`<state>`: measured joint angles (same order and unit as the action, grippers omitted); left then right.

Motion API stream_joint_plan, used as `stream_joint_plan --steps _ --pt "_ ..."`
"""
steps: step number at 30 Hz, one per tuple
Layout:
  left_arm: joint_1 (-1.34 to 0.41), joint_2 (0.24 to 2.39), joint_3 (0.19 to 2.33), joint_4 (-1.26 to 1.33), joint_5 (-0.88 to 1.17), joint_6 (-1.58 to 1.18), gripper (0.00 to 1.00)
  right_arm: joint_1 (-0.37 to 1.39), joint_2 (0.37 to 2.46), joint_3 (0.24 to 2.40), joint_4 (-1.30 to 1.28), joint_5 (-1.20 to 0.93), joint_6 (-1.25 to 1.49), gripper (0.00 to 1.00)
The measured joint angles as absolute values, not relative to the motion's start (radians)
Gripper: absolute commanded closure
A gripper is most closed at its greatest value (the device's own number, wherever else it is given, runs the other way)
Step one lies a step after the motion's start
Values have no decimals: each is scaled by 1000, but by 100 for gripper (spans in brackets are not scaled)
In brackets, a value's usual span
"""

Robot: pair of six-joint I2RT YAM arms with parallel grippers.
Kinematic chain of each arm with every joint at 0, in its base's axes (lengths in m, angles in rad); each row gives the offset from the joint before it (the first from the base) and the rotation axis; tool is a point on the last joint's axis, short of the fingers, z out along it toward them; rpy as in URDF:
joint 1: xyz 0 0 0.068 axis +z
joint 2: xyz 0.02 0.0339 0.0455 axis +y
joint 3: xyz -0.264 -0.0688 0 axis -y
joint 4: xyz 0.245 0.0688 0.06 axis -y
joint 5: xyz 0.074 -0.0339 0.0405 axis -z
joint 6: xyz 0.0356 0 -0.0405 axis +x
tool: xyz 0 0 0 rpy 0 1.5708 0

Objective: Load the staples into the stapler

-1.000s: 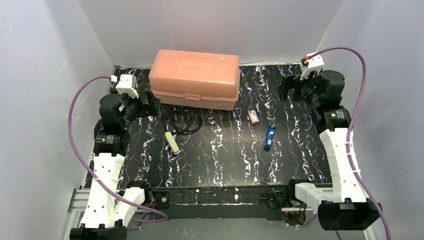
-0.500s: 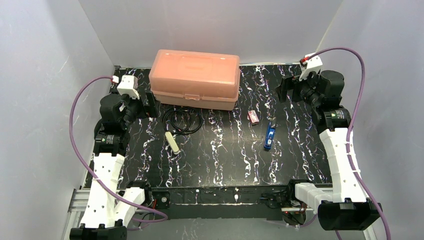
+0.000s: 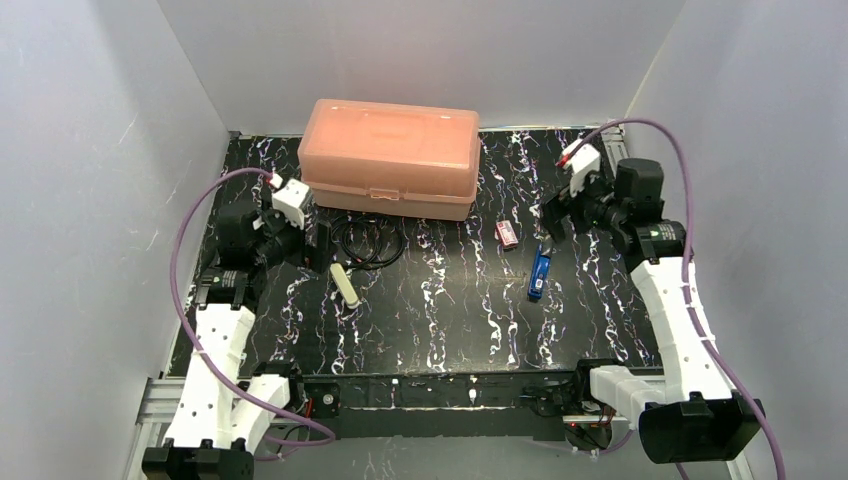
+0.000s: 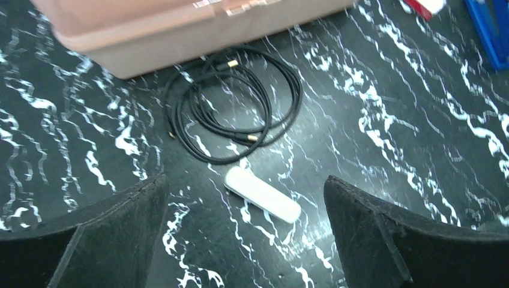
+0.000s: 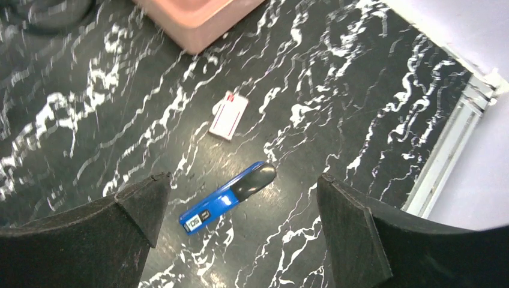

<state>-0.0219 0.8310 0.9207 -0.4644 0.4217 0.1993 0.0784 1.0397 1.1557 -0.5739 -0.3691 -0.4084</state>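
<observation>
Black tabletop (image 3: 450, 320) veined with white carries everything, with the two arm bases bolted at its near edge. Both arms reach up over the middle of the surface and touch nothing.

The left gripper (image 3: 321, 244) hangs above the left side with its jaws spread wide and empty. In its wrist view the two dark fingers (image 4: 114, 222) frame a white bar (image 4: 262, 195), which lies flat and slanted on the tabletop below.

The right gripper (image 3: 549, 214) hovers over the right side, likewise wide open and holding nothing. Seen from its wrist, a blue stapler (image 5: 228, 197) lies between the fingers (image 5: 354, 228); it is closed, with a black end and a small white label at the other end.

From above, the blue stapler (image 3: 540, 272) lies almost lengthwise from near to far. The staples (image 3: 507, 234), a small pink-red box with white on its face, sit flat on the tabletop a little farther back and to the stapler's left, close but apart from it. No gripper touches the box, and it looks closed.

Just beyond the white bar (image 3: 345, 285) lies a loose coil of black cable (image 3: 365, 240). Farthest back, against the rear of the tabletop, stands a large pale pink plastic case (image 3: 390, 158) with its lid down, the cable just in front of it.
</observation>
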Motion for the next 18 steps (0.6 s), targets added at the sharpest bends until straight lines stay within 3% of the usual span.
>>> stream_joint_plan --steps 10,18 --pt "-22 936 829 -468 482 197 1 228 1111 988 -533 -240 -511 2" --pt "-22 964 818 -428 482 163 1 388 1413 961 -301 -85 -347 12"
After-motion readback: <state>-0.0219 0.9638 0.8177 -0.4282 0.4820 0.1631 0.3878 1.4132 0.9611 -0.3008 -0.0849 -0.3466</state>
